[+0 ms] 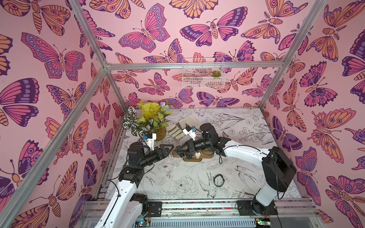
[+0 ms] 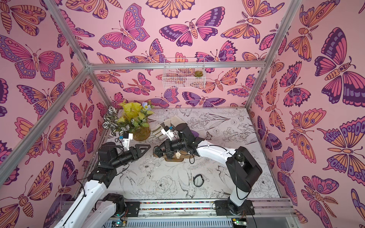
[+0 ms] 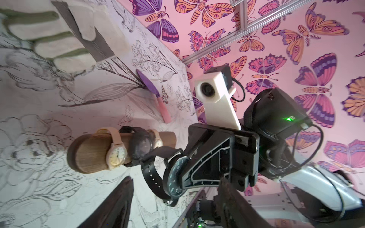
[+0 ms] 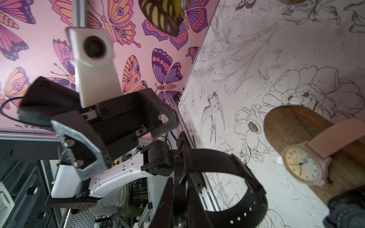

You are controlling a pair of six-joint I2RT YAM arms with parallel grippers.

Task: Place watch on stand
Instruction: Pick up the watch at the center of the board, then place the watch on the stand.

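Note:
The stand [image 1: 206, 156] is a brown wooden bar on a small base at mid-table. In the left wrist view the stand [image 3: 90, 154] carries a beige watch [image 3: 116, 156], a black watch [image 3: 141, 146] and another beige one [image 3: 157, 138]. My right gripper [image 1: 178, 151] is shut on a black watch with a dark dial [image 3: 175, 177]. It holds that watch beside the bar's left end. Its strap loop [image 4: 246, 187] hangs free, with table showing through it. My left gripper [image 1: 167, 147] hovers open just left of the stand, and its fingers [image 3: 118, 203] hold nothing.
A vase of flowers [image 1: 150, 122] stands at the back left, with gloves [image 1: 177, 128] beside it. A purple and pink tool [image 3: 156, 94] lies behind the stand. A black band [image 1: 218, 180] lies on the table nearer the front. A wire basket [image 1: 203, 73] hangs on the back wall.

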